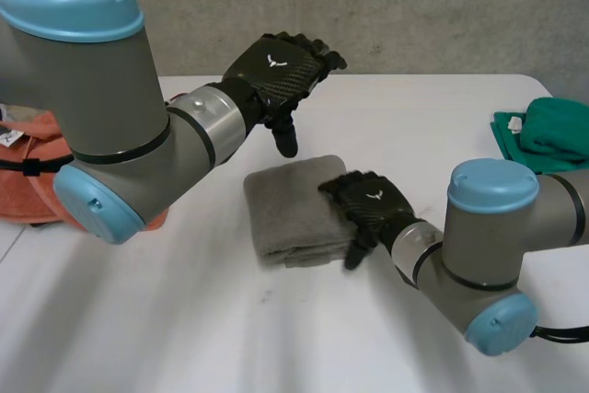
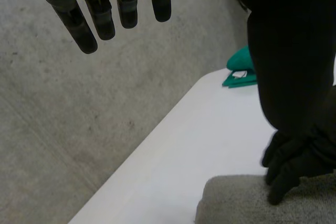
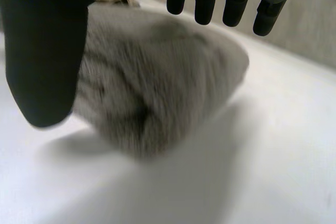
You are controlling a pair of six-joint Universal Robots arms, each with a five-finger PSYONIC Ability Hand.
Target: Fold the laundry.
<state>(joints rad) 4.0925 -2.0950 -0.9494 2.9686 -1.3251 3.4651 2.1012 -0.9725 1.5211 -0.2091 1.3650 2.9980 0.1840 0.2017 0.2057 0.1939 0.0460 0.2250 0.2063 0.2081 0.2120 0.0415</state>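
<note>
My left fingers [image 2: 102, 19] read straight and slightly spread on the wrist feed, with nothing in them. The left hand [image 1: 276, 66] hangs in the air over the far half of the white table [image 1: 414, 126], thumb pointing down toward the grey towel [image 1: 290, 204]. The right fingers [image 3: 205, 3] are straight too, reaching out over the towel with the thumb held apart from them, not closed on the cloth. The right hand [image 1: 373, 202] is at the towel's right end.

The table carries all the cloths I can see. At its left edge, partly behind the left arm [image 1: 120, 126], an orange cloth [image 1: 32, 167] lies in a heap. The towel lies folded into a thick rectangle near the middle of the table, between the two arms and just nearer me than the left hand. A green cloth [image 1: 548, 131] sits bunched at the far right edge, well apart from the towel.
</note>
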